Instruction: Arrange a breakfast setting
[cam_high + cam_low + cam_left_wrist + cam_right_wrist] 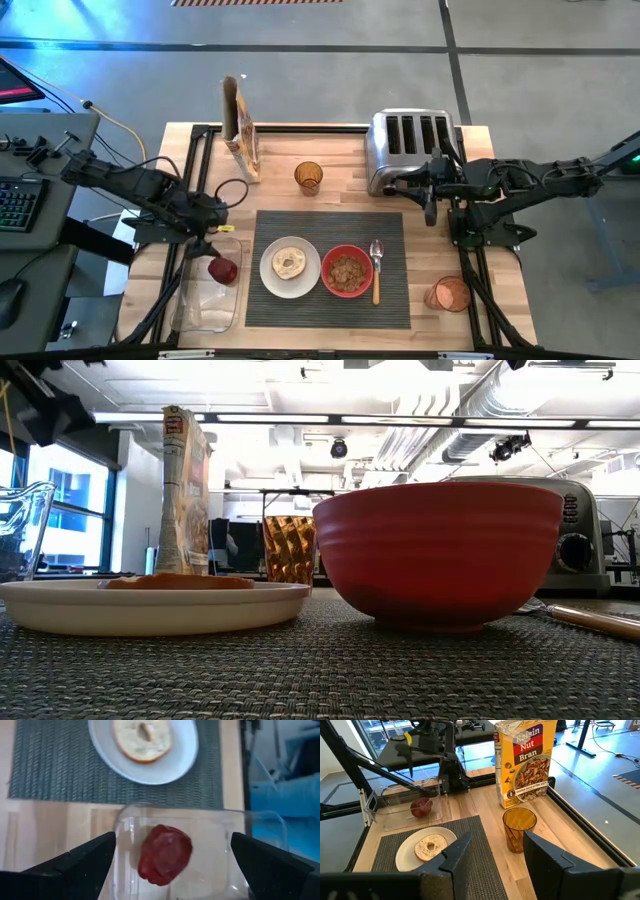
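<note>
The dark grey ribbed mat [330,228] lies mid-table. On it stand the white plate [270,275] with the bagel half [290,264], the red bowl [347,270] holding cereal, and the wooden-handled spoon [376,270]. The dark red fruit [165,854] lies in the clear tray [205,300] left of the mat. My left gripper [172,865] is open above the tray, with a finger on either side of the fruit and clear of it. My right gripper [432,208] is open and empty beside the toaster [405,150].
A cereal box [240,130] stands at the far left. An amber glass [308,177] stands beyond the mat. A second glass [448,293] stands right of the mat near the front. The tray's clear walls [125,825] surround the fruit.
</note>
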